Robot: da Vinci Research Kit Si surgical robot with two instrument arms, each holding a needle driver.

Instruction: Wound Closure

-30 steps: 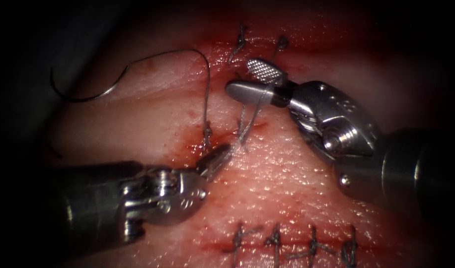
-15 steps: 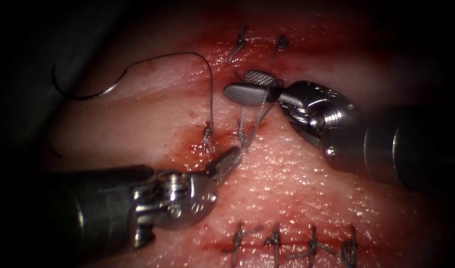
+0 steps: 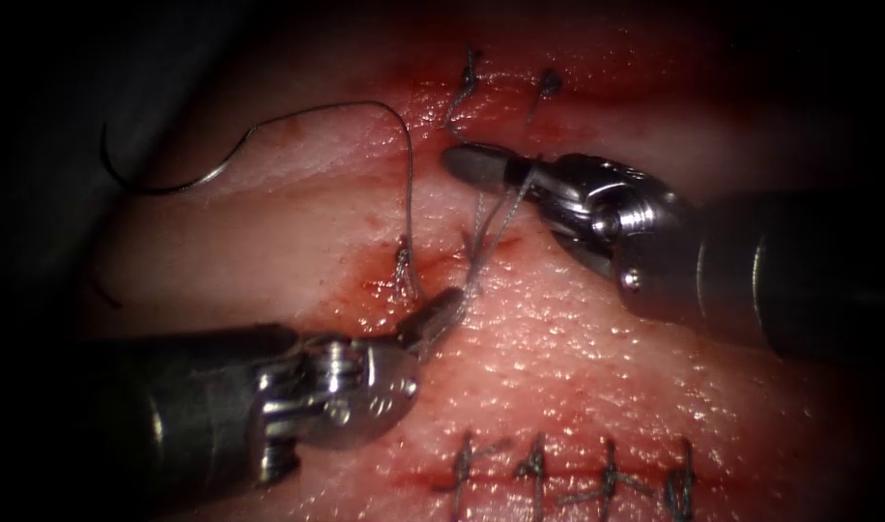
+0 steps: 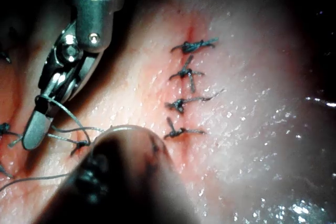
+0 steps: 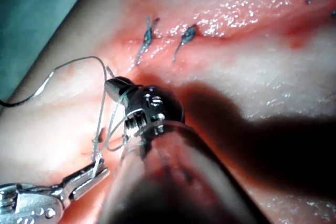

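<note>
Thread runs in slack loops between the two tools over the middle of the tissue. Its strands rise from the tip of the left tool, whose jaws are closed on the thread just right of a small knot that sits in red fluid, and climb to the right tool, where they wrap around the closed jaws near their base. From the left tool's tip, another length of thread goes up, arcs over to the left and joins the needle.

The needle lies free on the tissue far to the left, near its dark edge, well apart from both tools and held by neither; whether its point is in the tissue cannot be told. In the right wrist view the same thread loops around the right tool and drops to the left tool, gripped at the tip. The left wrist view shows the right tool with thread draped over its jaws.

Finished stitches sit in a row below the tools, and two more stand above the right tool.
</note>
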